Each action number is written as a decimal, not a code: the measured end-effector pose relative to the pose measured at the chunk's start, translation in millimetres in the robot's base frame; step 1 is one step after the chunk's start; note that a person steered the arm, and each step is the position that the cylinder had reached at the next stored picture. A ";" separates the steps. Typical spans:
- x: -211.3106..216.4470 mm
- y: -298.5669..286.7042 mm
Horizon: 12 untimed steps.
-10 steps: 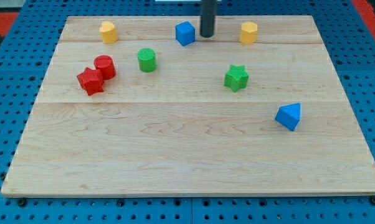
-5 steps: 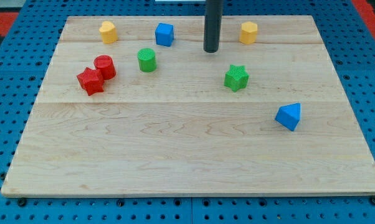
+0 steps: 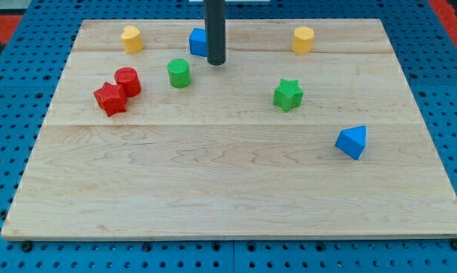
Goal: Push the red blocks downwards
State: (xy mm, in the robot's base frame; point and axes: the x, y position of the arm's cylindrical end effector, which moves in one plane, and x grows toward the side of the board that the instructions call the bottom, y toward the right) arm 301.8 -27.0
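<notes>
Red star block [image 3: 110, 99], red cylinder [image 3: 127, 81]: touching pair, well to left of my tip [image 3: 215, 63] and slightly below it. Green cylinder [image 3: 179, 73]: between pair and tip. Blue cube [image 3: 199, 42]: just beside tip, upper left. Tip bare, holding nothing. Judgement: tip must get above pair before pushing down.

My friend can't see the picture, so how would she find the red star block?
Start at the wooden board and look to the view's left edge, about a third of the way down. Two red blocks touch there: the red star block is the lower-left one, with points, while the red cylinder beside it is round.
</notes>
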 end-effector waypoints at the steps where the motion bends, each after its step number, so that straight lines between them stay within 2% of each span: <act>1: 0.0 -9.9; 6: 0.1 -51.4; 7: 27.8 -75.3; 8: 45.7 -124.1; 10: 30.5 -156.6; 11: 59.1 -179.1; 12: 95.5 -168.8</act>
State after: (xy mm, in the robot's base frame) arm 397.3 -195.8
